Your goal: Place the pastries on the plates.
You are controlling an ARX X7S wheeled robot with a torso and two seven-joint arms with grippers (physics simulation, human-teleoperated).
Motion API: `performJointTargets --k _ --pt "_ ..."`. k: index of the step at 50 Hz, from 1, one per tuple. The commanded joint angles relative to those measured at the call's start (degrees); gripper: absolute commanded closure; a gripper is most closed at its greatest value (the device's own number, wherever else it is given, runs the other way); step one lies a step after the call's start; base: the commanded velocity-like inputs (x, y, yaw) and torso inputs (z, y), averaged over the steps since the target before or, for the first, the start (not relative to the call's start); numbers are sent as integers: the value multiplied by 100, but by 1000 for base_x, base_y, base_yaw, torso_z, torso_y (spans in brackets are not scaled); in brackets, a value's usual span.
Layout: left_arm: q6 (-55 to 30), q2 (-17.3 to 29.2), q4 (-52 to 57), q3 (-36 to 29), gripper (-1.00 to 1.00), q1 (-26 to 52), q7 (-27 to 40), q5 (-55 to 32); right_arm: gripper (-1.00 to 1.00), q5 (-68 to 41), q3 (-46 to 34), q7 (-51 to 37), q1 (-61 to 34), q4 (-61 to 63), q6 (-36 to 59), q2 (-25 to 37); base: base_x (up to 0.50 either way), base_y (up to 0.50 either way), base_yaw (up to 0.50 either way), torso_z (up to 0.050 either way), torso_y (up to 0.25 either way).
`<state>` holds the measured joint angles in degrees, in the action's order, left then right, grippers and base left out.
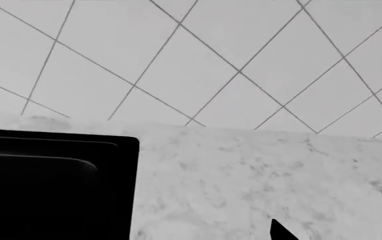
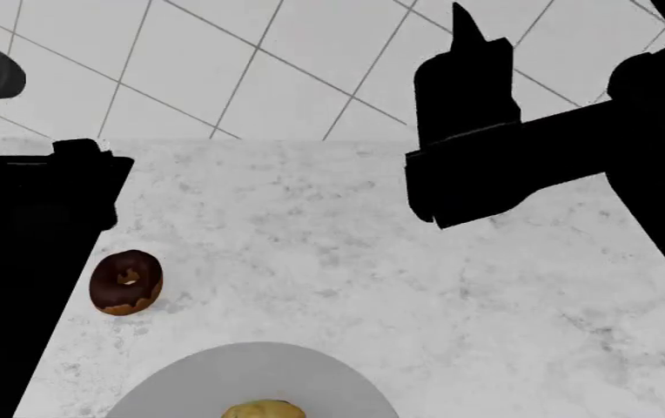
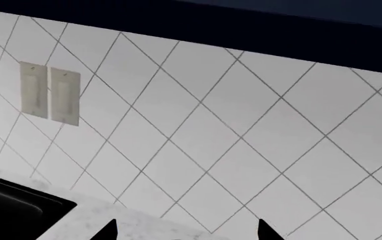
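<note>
Right gripper (image 3: pixel 185 235) jaws stand apart, empty; the left's I cannot tell. Muffin (image 2: pixel 263 409) sits on the grey plate (image 2: pixel 193 383) at the counter's near edge; donut (image 2: pixel 126 281) waits by the sink edge.

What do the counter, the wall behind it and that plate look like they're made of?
The counter looks like polished marble or a stone imitation: white with grey mottled veins. The wall seems to be glazed white ceramic tile, laid diagonally with thin grey grout lines. The plate looks like smooth light grey ceramic, though plastic can't be ruled out; the muffin sits on it.
</note>
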<state>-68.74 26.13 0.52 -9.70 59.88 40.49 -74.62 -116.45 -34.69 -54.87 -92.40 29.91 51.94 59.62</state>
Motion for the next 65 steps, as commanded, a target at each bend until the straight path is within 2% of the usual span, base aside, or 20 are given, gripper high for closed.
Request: performJointTargets --k 1,16,28,44,65 --pt "-69 -164 -1066 -457 -100 297 -316 238 -100 -90 193 -263 399 305 -431 456 0 0 0 0 0" --pt "-330 -280 -1311 -639 -100 315 -295 89 -100 -242 220 -216 551 355 -499 593 0 0 0 0 0" --pt "-67 -337 -1848 -876 -100 377 -500 453 -100 -340 384 -179 954 475 -896 939 0 0 0 0 0" --pt "686 -680 -3166 -1682 -100 707 -1421 1451 -100 -210 420 -91 1202 549 -1085 922 0 0 0 0 0" --pt "770 -751 -3262 -1923 -100 332 -1493 1570 -100 -459 455 -270 1168 671 -1140 962 0 0 0 0 0"
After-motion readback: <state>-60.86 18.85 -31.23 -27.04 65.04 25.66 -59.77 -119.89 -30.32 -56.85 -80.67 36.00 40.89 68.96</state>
